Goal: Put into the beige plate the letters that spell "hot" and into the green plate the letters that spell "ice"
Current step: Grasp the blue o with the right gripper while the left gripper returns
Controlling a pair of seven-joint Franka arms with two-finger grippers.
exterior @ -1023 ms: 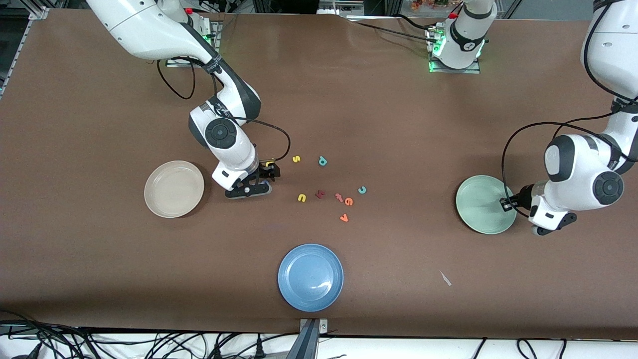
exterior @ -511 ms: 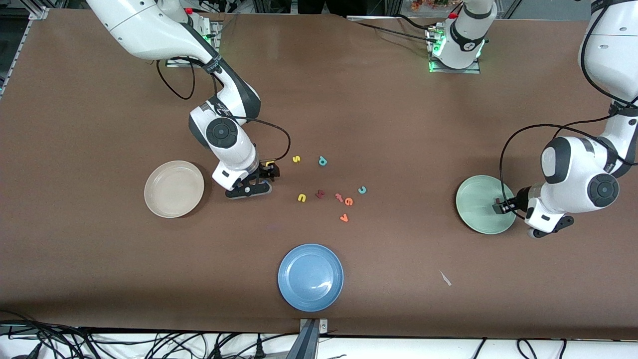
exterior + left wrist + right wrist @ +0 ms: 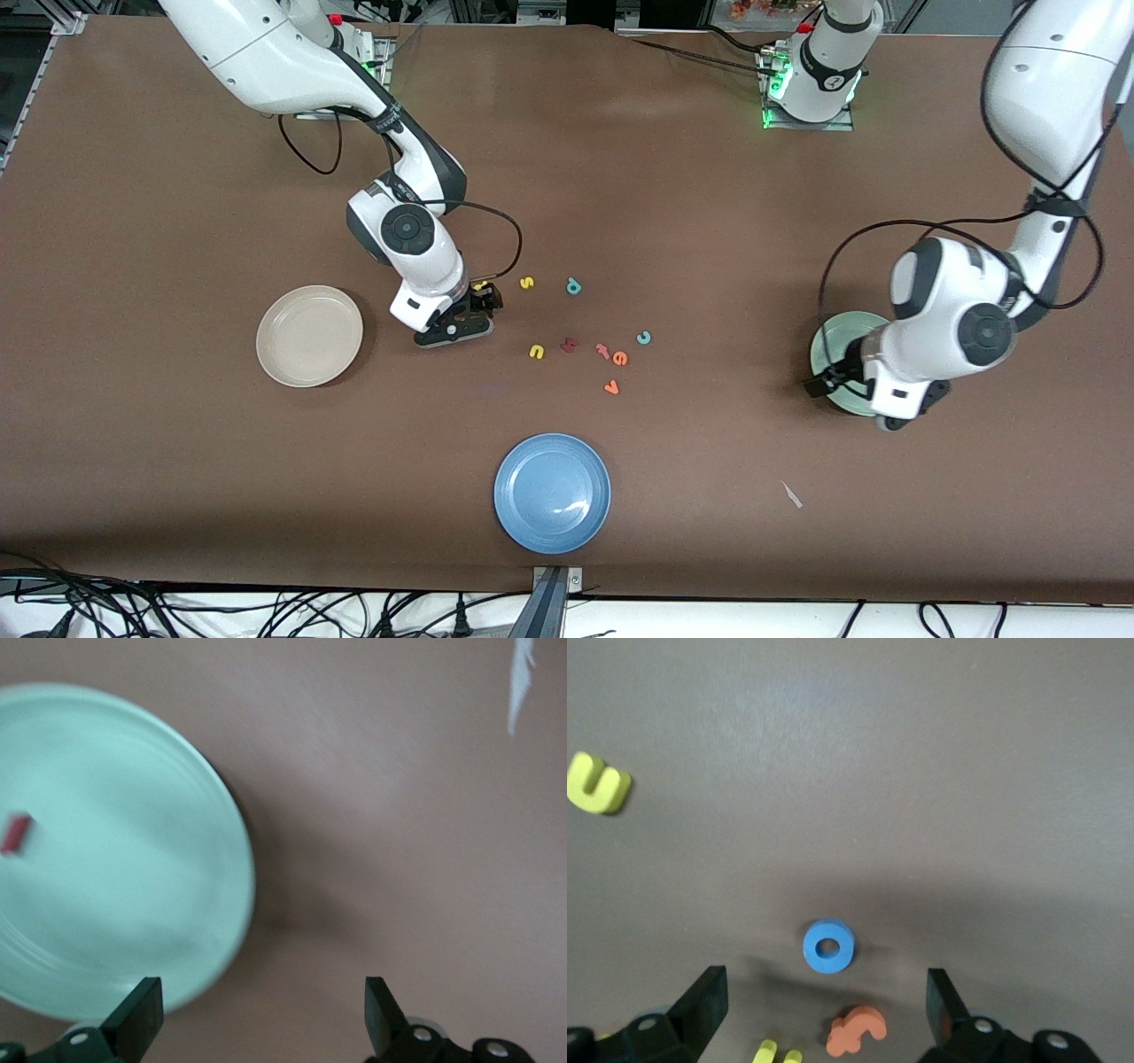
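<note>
No printed text, label, brand or number can be read on anything here.

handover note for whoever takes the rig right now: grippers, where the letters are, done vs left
Left gripper: open, empty, over the table by the green plate's rim.
Right gripper: open, empty, low over the blue o, orange t and yellow h.
Done: dark red i lies in the green plate.
Beige plate holds nothing.
Teal c and orange e are on the table in the letter cluster, with yellow u, yellow s, teal p and orange v as distractors.
Left: h, o, t to beige; c, e to green.
</note>
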